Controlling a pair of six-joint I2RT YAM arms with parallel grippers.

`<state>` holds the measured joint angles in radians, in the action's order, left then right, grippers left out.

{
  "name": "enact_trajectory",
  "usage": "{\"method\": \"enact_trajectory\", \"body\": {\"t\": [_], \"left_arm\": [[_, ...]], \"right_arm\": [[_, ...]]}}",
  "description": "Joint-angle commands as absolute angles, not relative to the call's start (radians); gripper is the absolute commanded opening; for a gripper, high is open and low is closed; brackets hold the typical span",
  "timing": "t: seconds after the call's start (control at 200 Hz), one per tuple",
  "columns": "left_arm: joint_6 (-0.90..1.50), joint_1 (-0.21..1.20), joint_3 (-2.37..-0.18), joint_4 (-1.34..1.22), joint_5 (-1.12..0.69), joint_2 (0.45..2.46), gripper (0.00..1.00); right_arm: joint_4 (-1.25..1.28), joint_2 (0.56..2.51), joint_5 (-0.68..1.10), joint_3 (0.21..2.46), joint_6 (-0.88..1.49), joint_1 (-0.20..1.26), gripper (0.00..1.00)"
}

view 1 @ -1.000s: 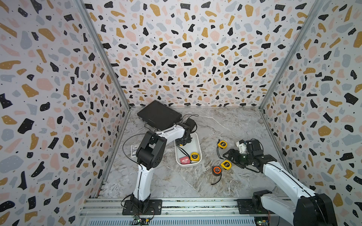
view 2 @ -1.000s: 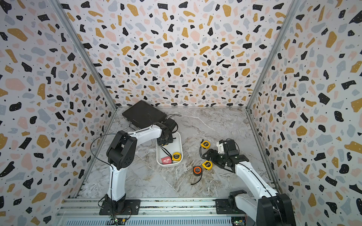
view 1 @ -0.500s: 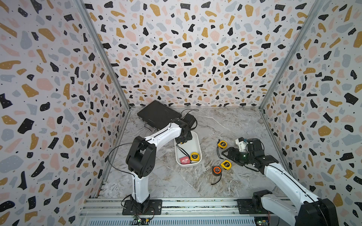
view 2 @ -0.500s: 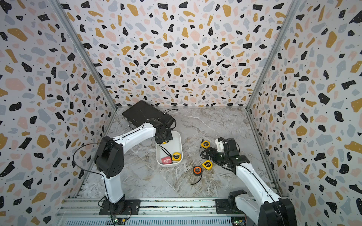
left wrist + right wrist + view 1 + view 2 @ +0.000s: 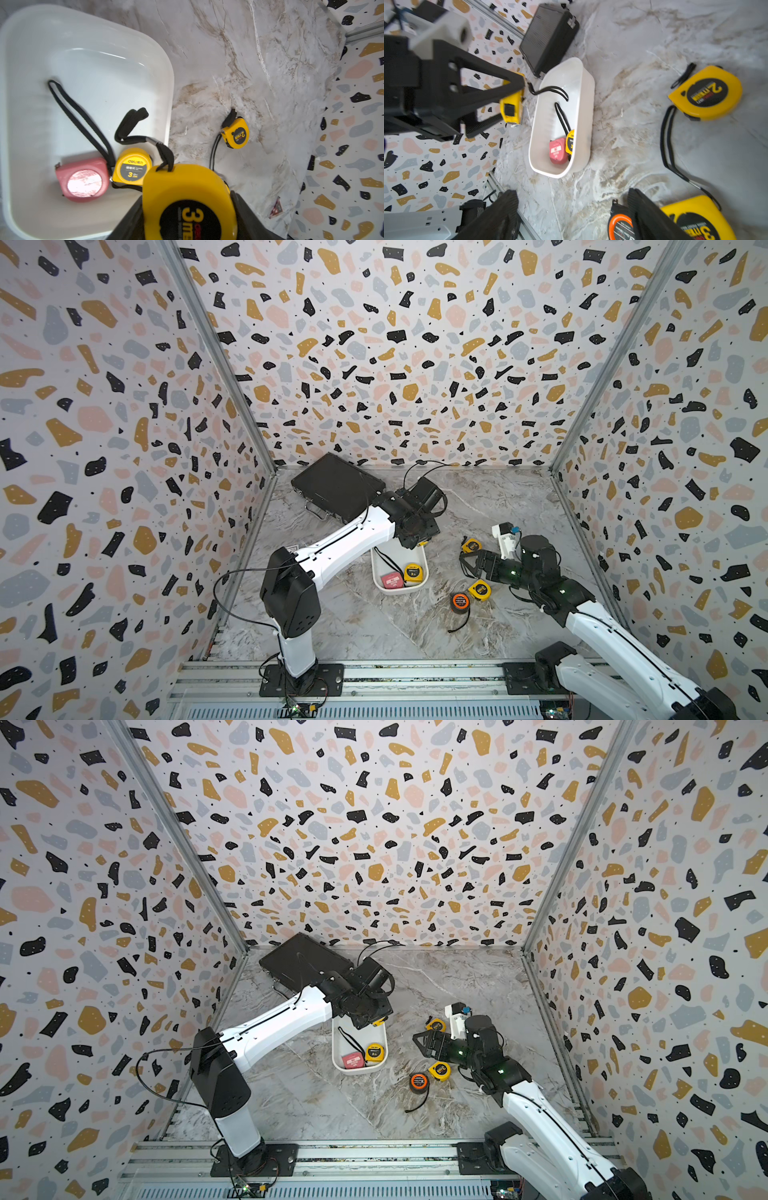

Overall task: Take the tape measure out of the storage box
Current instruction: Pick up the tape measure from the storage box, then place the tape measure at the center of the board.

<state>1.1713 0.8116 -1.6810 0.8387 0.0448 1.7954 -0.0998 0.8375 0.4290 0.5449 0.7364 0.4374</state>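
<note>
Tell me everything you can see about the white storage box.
The storage box is a white, glossy, plastic-looking oblong tray with rounded corners and low walls, open on top. It rests flat on the marbled table, close to the black case. At one end inside lie a pink tape measure and a small yellow tape measure side by side, a black strap trailing along its floor.

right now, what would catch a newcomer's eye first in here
The left tool clamps a yellow tape measure raised at the far end of the white storage box; a pink one and a smaller yellow one lie inside. Near the open right tool, two yellow tape measures and an orange-and-black one lie on the marble table.
</note>
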Motion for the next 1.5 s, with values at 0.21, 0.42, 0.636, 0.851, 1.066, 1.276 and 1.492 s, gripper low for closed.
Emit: {"method": "enact_trajectory", "body": {"t": [0.21, 0.42, 0.636, 0.851, 1.066, 1.276, 1.492], "left_arm": [[1.340, 0.892, -1.712, 0.669, -0.046, 1.810, 0.00], [1.383, 0.926, -1.716, 0.617, -0.073, 1.822, 0.00], [1.387, 0.934, -1.730, 0.612, -0.087, 1.823, 0.00], [1.434, 0.935, -1.693, 0.550, -0.143, 1.800, 0.00], [1.468, 0.943, -1.663, 0.505, -0.175, 1.789, 0.00], [1.483, 0.950, -1.651, 0.491, -0.190, 1.787, 0.00], [1.489, 0.954, -1.637, 0.482, -0.193, 1.782, 0.00]], "right_arm": [[0.121, 0.785, 0.331, 0.477, 0.759, 0.479, 0.88], [0.215, 0.797, 0.319, 0.447, 0.773, 0.484, 0.88], [0.282, 0.803, 0.312, 0.422, 0.781, 0.485, 0.88], [0.318, 0.825, 0.313, 0.401, 0.778, 0.484, 0.85], [0.355, 0.857, 0.312, 0.408, 0.781, 0.485, 0.71], [0.358, 0.854, 0.292, 0.407, 0.781, 0.484, 0.62], [0.347, 0.845, 0.275, 0.399, 0.782, 0.486, 0.51]]}}
